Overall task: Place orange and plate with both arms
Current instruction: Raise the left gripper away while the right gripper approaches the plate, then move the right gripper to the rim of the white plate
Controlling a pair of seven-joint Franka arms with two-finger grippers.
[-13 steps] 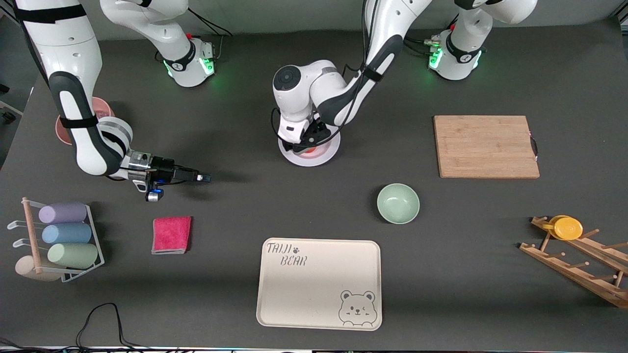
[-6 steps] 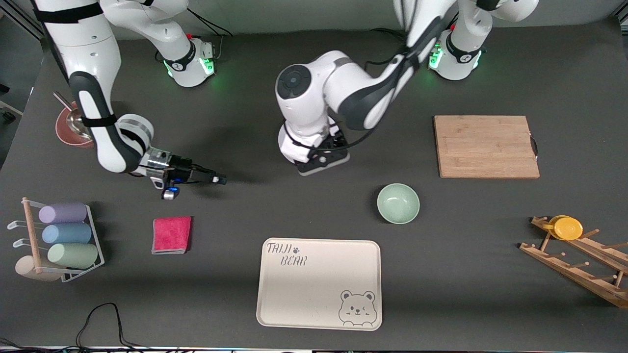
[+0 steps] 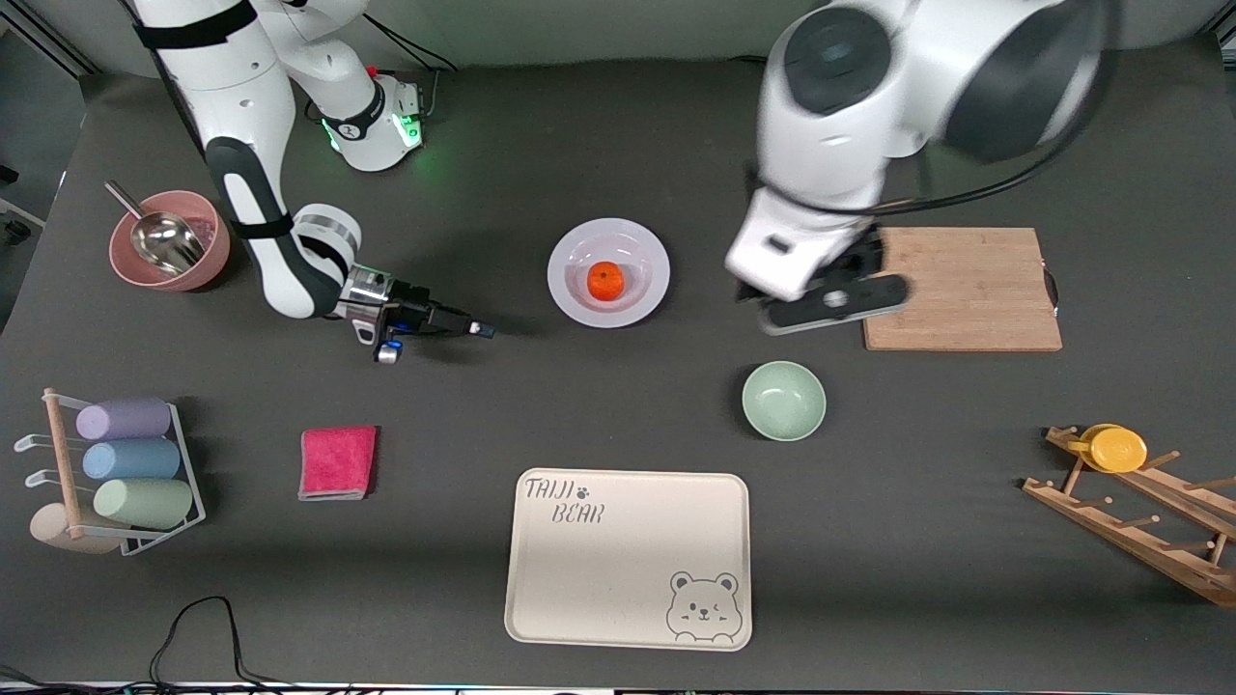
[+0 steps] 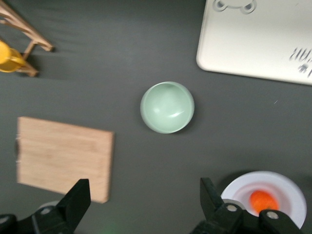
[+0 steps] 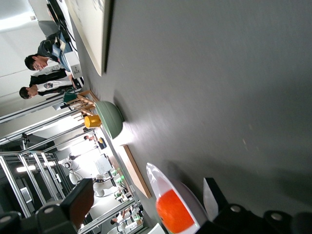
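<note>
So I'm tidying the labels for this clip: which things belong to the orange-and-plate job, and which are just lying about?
Job:
orange, lying on the plate
left gripper, open, up over the cutting board's edge
right gripper, open, low beside the plate

Lying about:
cutting board
green bowl
bear tray
pink cloth

The front view looks down from high across the table (image 3: 966, 145), facing both arm bases. The left wrist view looks straight down from well above; the right wrist view skims low along the surface. All share the plate (image 3: 579, 294) (image 4: 287, 183) (image 5: 195, 200) and green bowl (image 3: 783, 401) (image 4: 167, 107) (image 5: 111, 119).
</note>
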